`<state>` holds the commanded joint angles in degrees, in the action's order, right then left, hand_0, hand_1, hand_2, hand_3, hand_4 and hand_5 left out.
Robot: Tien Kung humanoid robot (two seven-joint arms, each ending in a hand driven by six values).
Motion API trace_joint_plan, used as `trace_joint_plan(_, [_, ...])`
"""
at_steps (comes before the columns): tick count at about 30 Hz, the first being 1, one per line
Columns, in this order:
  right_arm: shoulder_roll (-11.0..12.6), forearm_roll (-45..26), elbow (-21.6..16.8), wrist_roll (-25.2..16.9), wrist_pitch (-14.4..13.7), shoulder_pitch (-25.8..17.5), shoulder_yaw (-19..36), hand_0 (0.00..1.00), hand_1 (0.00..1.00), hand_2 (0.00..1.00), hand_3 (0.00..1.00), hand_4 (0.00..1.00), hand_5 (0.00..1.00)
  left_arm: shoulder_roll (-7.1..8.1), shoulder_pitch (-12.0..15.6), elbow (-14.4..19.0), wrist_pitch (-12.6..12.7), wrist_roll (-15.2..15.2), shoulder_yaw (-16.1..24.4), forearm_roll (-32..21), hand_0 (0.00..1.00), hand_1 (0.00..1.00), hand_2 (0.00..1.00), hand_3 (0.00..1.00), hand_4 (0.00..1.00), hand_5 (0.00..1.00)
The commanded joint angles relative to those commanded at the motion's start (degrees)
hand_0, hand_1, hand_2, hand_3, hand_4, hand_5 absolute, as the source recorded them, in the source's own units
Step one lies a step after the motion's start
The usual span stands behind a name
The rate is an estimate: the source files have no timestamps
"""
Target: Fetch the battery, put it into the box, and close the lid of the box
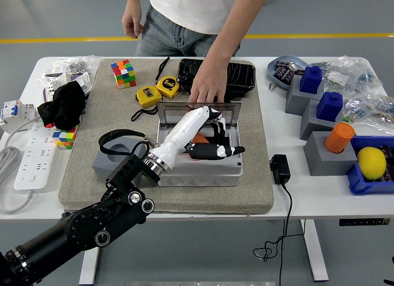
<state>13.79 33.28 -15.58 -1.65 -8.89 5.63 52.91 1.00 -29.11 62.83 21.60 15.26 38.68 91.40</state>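
Observation:
A grey box [200, 171] sits in the middle of the beige mat, its clear lid [178, 111] standing upright at the back. An orange battery [199, 138] lies inside the box, partly hidden under my hand. My left hand [221, 142], white with black fingers, hovers over the box interior; its fingers are spread and the thumb points right, holding nothing that I can see. A person's hand [209, 87] rests on the lid's top edge from the far side. My right arm is out of view.
Two yellow tape measures [149, 96] and a black tray [237, 74] lie behind the box. A grey block with a black strap [116, 151] stands left of it, a black charger [280, 169] right. Grey blocks with blue and orange caps [326, 144] and a lemon [371, 163] fill the right side.

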Motion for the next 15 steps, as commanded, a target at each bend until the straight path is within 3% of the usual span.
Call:
trace_joint_plan(11, [-0.02, 0.09, -0.01, 0.05, 0.02, -0.09, 0.11, 0.67, 0.575, 0.574, 0.633, 0.998, 0.998, 0.52, 0.38, 2.24, -1.09, -0.84, 0.17, 0.21, 0.482, 0.33, 0.253, 0.263, 0.998, 0.455])
trace_joint_plan(15, [0.01, 0.14, -0.07, 0.08, 0.09, -0.09, 0.13, 0.671, 0.574, 0.574, 0.633, 0.998, 0.998, 1.16, 1.09, 4.63, -3.02, -2.07, 0.24, 0.46, 0.477, 0.329, 0.252, 0.263, 0.998, 0.475])
